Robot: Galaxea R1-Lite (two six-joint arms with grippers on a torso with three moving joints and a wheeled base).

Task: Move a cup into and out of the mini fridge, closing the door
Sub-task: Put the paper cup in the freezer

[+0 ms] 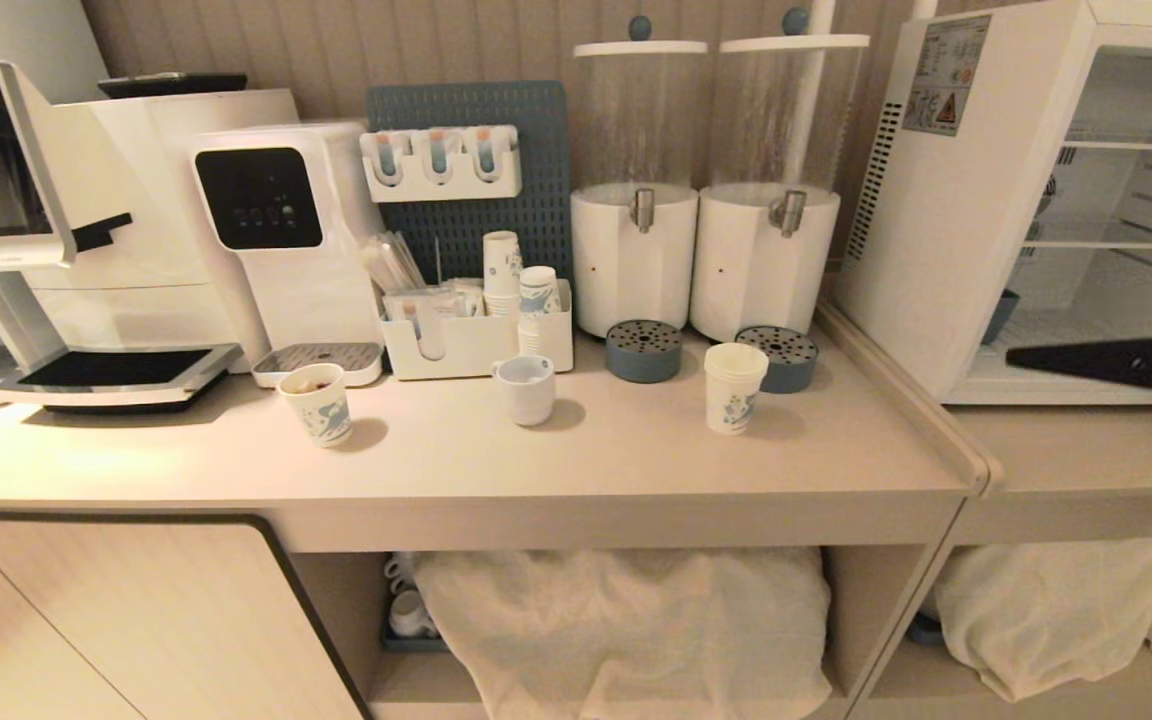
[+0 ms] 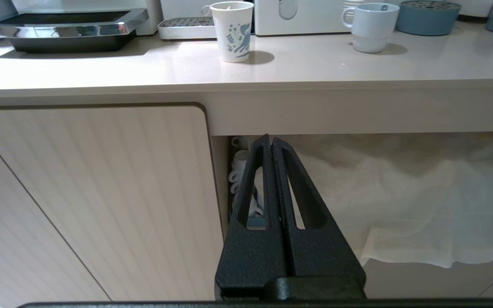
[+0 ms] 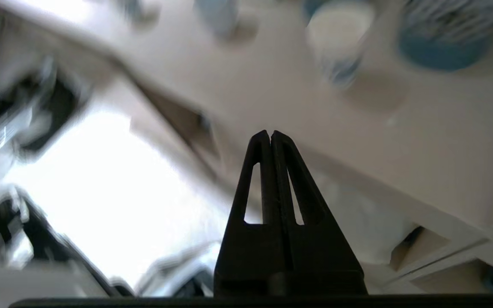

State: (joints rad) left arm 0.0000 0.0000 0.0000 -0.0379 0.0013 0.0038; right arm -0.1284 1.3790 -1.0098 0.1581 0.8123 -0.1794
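cup [image 1: 734, 388] upright on counter [image 1: 636, 450], rim up

Both pincers [image 2: 271, 141] [image 3: 271, 134] closed, empty

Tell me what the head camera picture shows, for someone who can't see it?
A tall white paper cup with blue print stands on a beige counter beside an open white mini fridge. The black right end effector, shut, points toward the cup.
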